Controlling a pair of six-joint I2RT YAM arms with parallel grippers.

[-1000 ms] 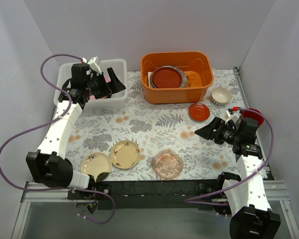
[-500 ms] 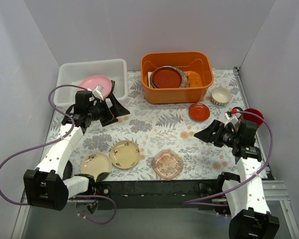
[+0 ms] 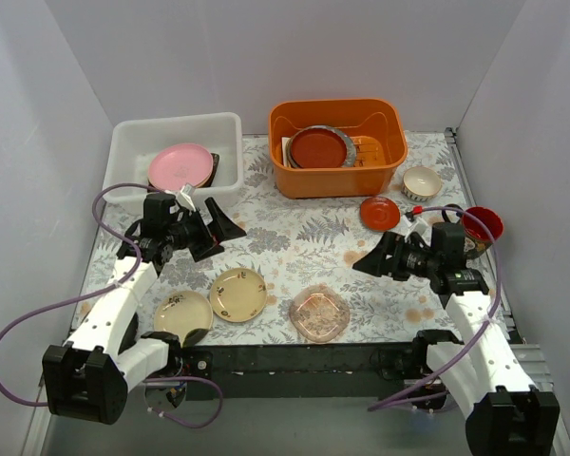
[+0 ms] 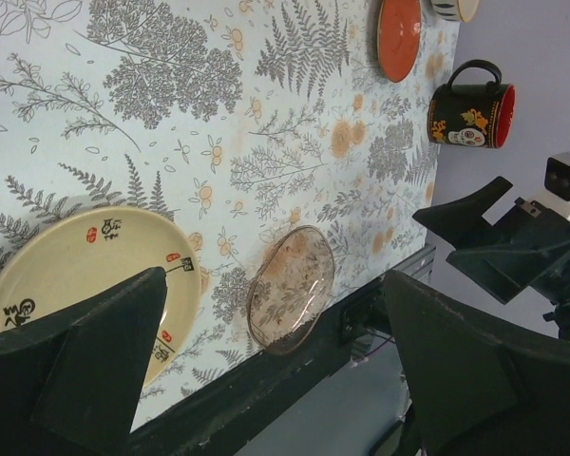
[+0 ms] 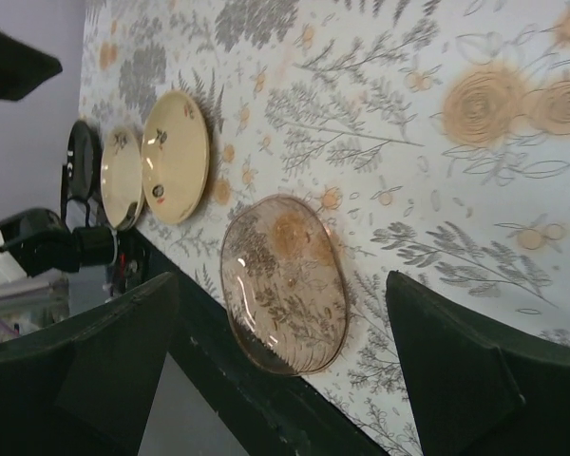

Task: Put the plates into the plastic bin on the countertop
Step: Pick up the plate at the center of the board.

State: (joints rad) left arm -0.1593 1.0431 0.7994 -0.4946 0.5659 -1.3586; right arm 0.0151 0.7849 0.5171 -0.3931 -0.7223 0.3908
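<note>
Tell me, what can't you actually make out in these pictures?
- Top view: the dark dish in the white bin, partly behind the pink plate.
- Top view: dishes under the red plate in the orange tub.
- Left wrist view: the cream plate, cut by the left claw's finger.

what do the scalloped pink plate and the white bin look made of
Scalloped pink plate: likely clear tinted glass, glossy; the countertop pattern shows through it. White bin: probably plastic, milky and matte, with thin walls and a rolled rim.
</note>
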